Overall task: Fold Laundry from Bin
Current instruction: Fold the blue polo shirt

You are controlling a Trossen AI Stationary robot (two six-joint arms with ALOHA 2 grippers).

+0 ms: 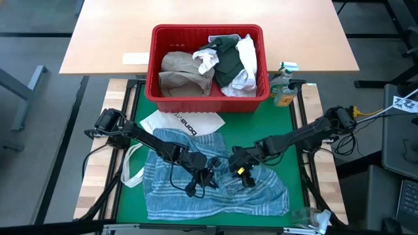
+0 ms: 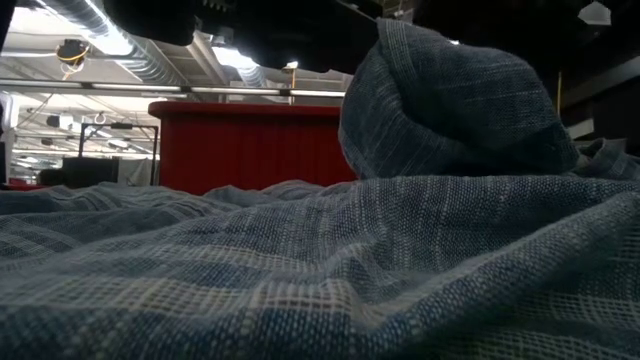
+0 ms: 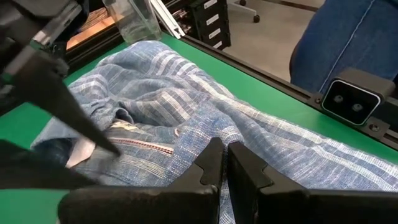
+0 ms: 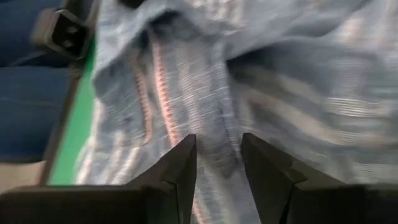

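left tool (image 1: 210, 177) clenched on cloth | right tool (image 1: 240, 168) parted over blue-striped cloth (image 1: 196, 192) | tote bag (image 1: 186, 123) lettering – upside down, unreadable

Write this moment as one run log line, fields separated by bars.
stage: blue-striped cloth spread on table | left gripper: shut, on cloth | right gripper: open above cloth | bin: holds more laundry

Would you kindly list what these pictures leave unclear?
- Low view: blue-striped cloth fills the frame, hiding the right gripper and part of the red bin.
- Right wrist view: blur hides what the right hand touches.
- High view: lower garments in the bin are covered.
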